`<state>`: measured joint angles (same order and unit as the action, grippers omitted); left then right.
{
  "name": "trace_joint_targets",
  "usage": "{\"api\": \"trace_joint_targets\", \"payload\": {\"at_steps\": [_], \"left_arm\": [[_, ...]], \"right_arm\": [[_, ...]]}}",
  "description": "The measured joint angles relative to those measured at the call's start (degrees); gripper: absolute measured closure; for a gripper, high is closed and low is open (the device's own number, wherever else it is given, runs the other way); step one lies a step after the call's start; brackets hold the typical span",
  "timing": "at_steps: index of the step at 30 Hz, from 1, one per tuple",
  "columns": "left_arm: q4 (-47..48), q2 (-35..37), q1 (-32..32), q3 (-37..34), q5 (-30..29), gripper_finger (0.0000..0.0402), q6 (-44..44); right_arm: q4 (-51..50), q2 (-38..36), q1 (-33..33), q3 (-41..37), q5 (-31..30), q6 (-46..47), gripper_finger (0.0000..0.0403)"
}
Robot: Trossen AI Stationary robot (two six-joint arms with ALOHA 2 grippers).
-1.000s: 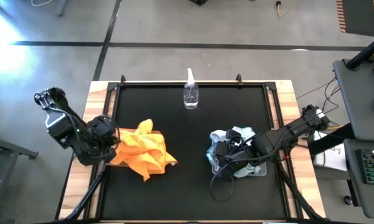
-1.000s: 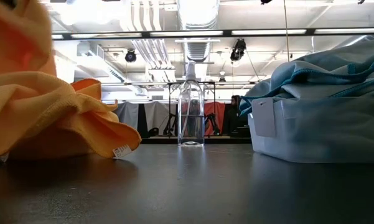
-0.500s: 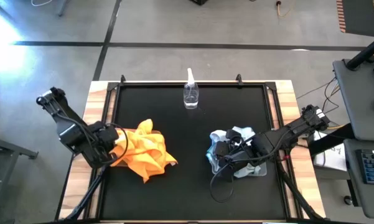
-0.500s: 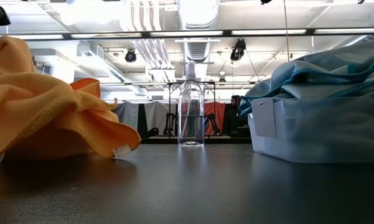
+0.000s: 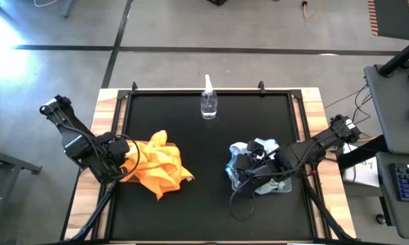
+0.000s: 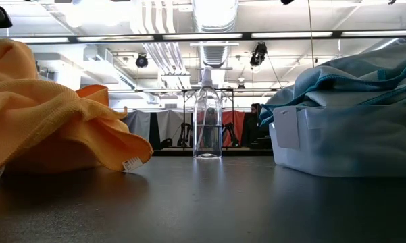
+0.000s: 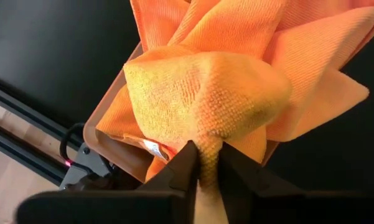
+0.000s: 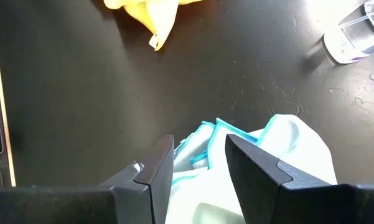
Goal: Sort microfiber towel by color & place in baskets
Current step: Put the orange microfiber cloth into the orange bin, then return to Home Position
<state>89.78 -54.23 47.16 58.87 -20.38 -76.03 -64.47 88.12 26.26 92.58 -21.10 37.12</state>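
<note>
Bright orange microfiber towels (image 5: pixel 160 163) lie heaped in a tan basket (image 7: pixel 106 140) on the table's left; the heap hides most of the basket. My left gripper (image 5: pixel 127 162) sits at the heap's left side, just starting to open on one orange towel (image 7: pixel 236 81). Pale blue-grey towels (image 5: pixel 262 146) fill a clear plastic basket (image 6: pixel 344 145) on the right. My right gripper (image 8: pixel 199 146) is open just above those blue towels (image 8: pixel 286 149), one finger on either side of a turquoise-edged fold; I cannot tell whether it touches them. My left gripper pinches a bunched fold of the orange towel (image 7: pixel 208 146) between its two fingers (image 7: pixel 185 163), slanting down from the table's left. The cloth bulges out ahead of the fingertips and rests on the orange heap in the tan basket.
A clear plastic spray bottle (image 5: pixel 208 102) stands upright near the middle of the table's far edge. A white label (image 6: pixel 130 164) hangs off the orange heap's near-right corner. Bare black tabletop (image 5: pixel 211 190) lies between the two baskets.
My left gripper came down and shifted slightly toward the near edge, carrying its orange towel from above the heap onto it; it was shut and is now starting to open. In the last half second little else moved.
</note>
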Motion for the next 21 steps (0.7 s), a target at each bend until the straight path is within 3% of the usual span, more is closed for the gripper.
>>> {"api": "trace_joint_targets", "payload": {"at_steps": [13, 21], "left_arm": [[0.0, 0.8, 0.0, 0.0, -0.1, 0.0226, 0.5], [-2.8, -0.3, 0.0, 1.2, 0.0, 0.0208, -1.1]], "right_arm": [[0.0, 0.0, 0.0, 0.0, 0.0, 0.4, 0.0261], [0.0, 0.1, 0.0, 0.0, 0.7, -0.3, 0.0261]]}}
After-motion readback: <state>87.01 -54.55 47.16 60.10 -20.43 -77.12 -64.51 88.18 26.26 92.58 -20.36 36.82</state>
